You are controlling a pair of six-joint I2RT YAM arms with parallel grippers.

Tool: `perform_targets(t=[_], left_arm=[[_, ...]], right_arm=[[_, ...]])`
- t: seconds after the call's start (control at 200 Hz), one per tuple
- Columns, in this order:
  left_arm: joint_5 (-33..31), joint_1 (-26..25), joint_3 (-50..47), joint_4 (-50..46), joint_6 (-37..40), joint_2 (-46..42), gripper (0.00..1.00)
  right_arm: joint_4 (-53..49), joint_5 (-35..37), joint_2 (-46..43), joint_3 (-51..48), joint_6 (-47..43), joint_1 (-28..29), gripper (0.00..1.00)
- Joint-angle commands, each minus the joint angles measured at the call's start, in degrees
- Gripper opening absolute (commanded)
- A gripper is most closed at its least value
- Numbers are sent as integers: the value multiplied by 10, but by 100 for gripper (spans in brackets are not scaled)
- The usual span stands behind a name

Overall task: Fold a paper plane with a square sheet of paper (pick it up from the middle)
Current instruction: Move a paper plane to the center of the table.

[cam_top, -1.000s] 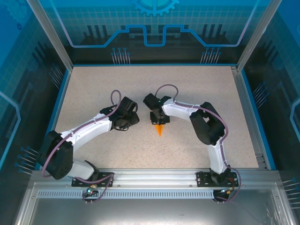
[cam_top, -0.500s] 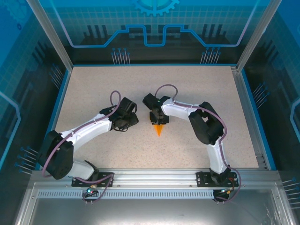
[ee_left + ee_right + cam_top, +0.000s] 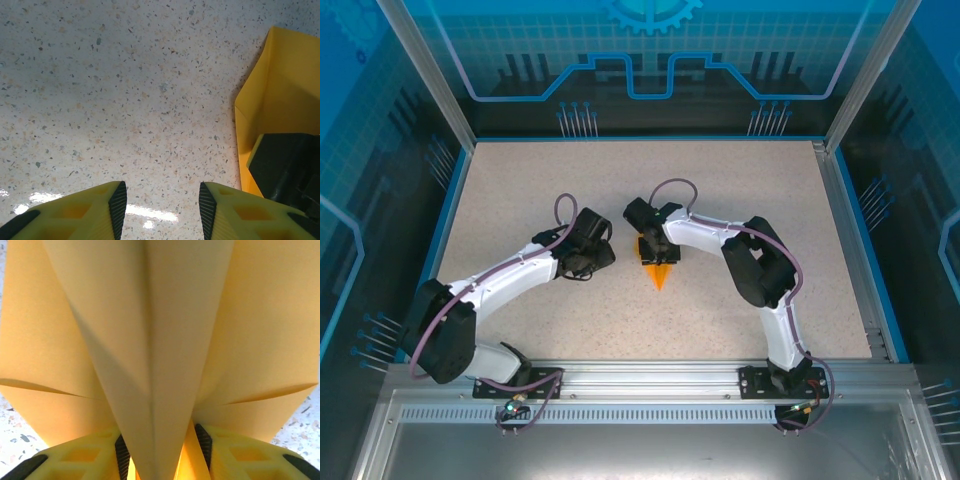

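Observation:
The orange-yellow paper plane (image 3: 660, 277) lies on the table near the middle, nose pointing toward the arms' bases. My right gripper (image 3: 658, 256) sits over its rear. In the right wrist view the plane's centre ridge (image 3: 165, 315) runs down between the right gripper's (image 3: 163, 450) parted jaws, standing loosely between the pads, and the wings spread out to both sides. My left gripper (image 3: 604, 256) hovers just left of the plane, open with bare table between its fingers (image 3: 162, 205). The plane's wing (image 3: 285, 95) shows at the right edge of the left wrist view.
The speckled table (image 3: 520, 200) is bounded by blue rails and clear enclosure walls (image 3: 650, 60). A dark finger of the right gripper (image 3: 285, 162) rests on the paper close to my left gripper's right fingertip.
The right gripper's jaws have widened around the plane's ridge, and the paper has sprung outward, showing more orange beside the gripper. The left arm has stayed put.

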Motion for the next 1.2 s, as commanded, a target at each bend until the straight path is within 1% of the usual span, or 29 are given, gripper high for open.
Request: perform_targets(t=[0.0,0.145,0.2,0.235,0.26,0.42,0.54,0.765,0.835,1.025,1.11,1.195], left_arm=[[-2,5,-4,0,1,-14,46],[0,5,-6,1,0,-16,46],[1,5,-7,2,-2,-16,46],[1,5,-8,2,-1,-16,46],[1,5,-8,2,-2,-16,46],[2,5,-9,1,-2,-16,46],[1,5,-9,0,-1,-16,46],[1,5,-10,-1,0,-19,46],[1,5,-9,-2,0,-19,46],[1,5,-7,-2,0,-21,46],[1,5,-7,-3,1,-22,46],[0,5,-7,-5,2,-24,46]], right_arm=[[-36,8,-13,15,-13,-1,43],[-33,7,-24,16,-18,-1,44],[-35,8,-22,17,-16,-2,41],[-35,7,-21,17,-16,-2,35],[-35,7,-19,17,-15,-2,33],[-38,2,2,20,-12,-2,29],[-36,-3,12,19,-8,0,22],[-35,-2,11,19,-10,-3,21],[-35,-4,22,17,-8,-3,23],[-24,-20,60,-12,12,0,21],[-29,-15,56,-11,12,2,20],[-42,-1,32,0,8,1,23]])
